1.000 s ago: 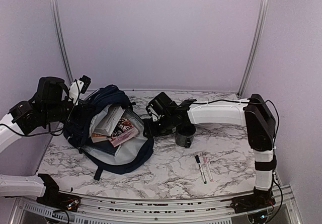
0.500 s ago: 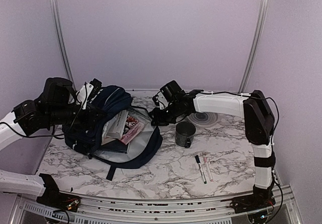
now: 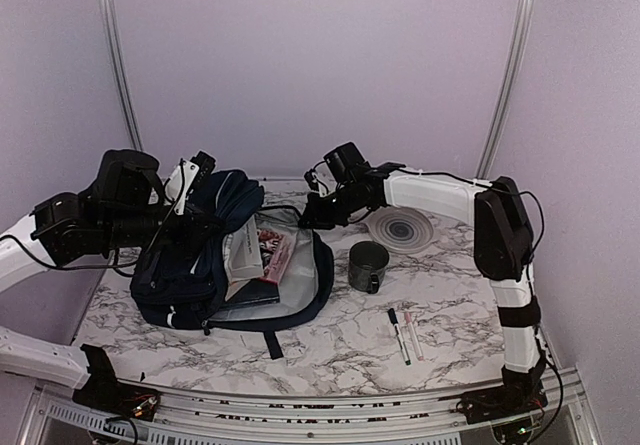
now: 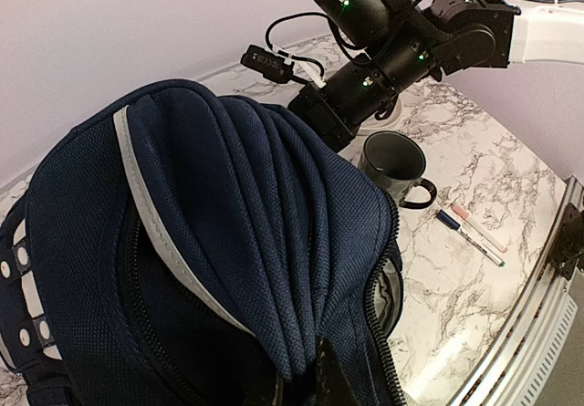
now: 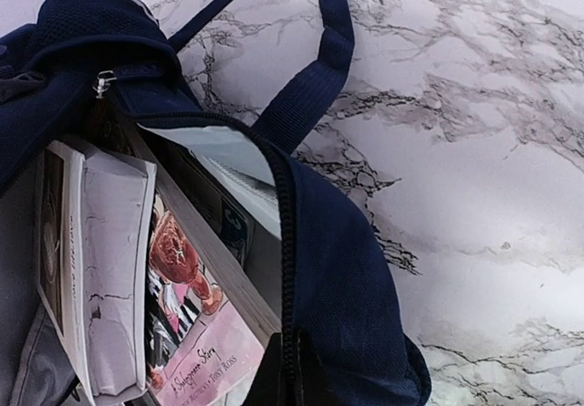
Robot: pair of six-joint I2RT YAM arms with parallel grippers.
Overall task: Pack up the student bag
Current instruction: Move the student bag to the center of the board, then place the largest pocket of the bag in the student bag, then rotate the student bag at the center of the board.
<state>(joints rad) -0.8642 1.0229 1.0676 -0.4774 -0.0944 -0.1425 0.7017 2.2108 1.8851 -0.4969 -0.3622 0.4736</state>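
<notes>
The bag (image 3: 180,287) lies on the marble tabletop (image 3: 330,350) at the centre left of the top view. Its mouth gapes toward the right and shows grey lining. Some books (image 3: 258,255) stick out of the opening; in the right wrist view a white one lies beside one with a pink cover.

The left fingers (image 4: 327,379) are pinched together on a bunch of the bag's navy fabric, at the bottom edge of the left wrist view. From above they sit at the bag's upper left. The right fingers (image 5: 285,374) are closed on the bag's rim by the zip, at the bottom of the right wrist view. From above they meet the bag's upper right edge.

A dark mug (image 3: 368,266) stands just right of the bag, with a plate (image 3: 400,231) above it in the frame. Two markers (image 3: 403,335) lie side by side at the lower right, well apart from the bag.
</notes>
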